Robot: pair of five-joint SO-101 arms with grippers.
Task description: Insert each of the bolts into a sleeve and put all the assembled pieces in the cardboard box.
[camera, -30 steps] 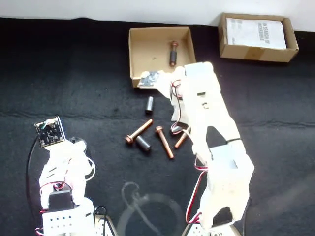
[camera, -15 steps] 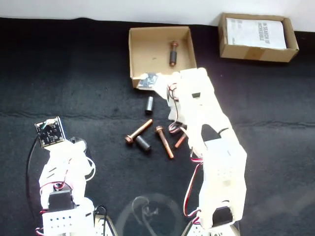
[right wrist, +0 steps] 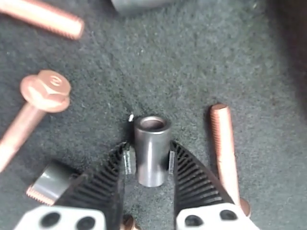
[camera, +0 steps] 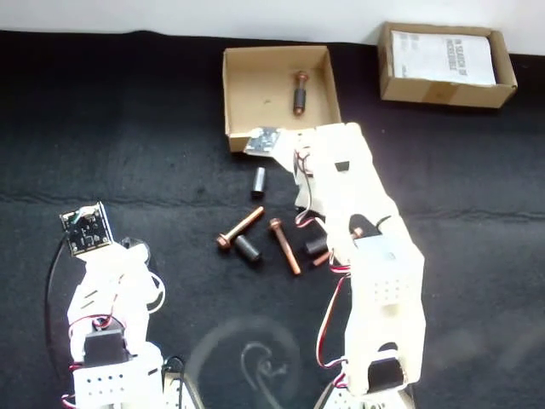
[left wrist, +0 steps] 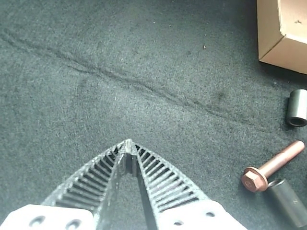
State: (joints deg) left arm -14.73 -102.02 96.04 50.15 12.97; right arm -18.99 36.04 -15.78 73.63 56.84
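- My right claw is down on the black mat, its jaws parted and standing one on each side of a dark sleeve
- The jaws are not clenched; one pad looks to be touching the sleeve's wall and the other is just beside it
- The sleeve lies between my fingers with its long axis pointing straight away from my wrist, its open mouth at the far end, so the jaws would press across its width and not along its length
- A copper bolt lies just beside the sleeve and nearly parallel to it, outside one finger; a second bolt, with a hex head, lies on the other side, angled away
- My left claw is clenched on nothing, its tips meeting over bare mat, with a bolt and two sleeves off to one side
- The right arm is plainly the nearer one to this sleeve
- The cardboard box sits at the far side of the mat beyond the loose parts, and one assembled piece already lies in it
- I judge the next move to be a squeeze across the sleeve, keeping clear of the parallel bolt
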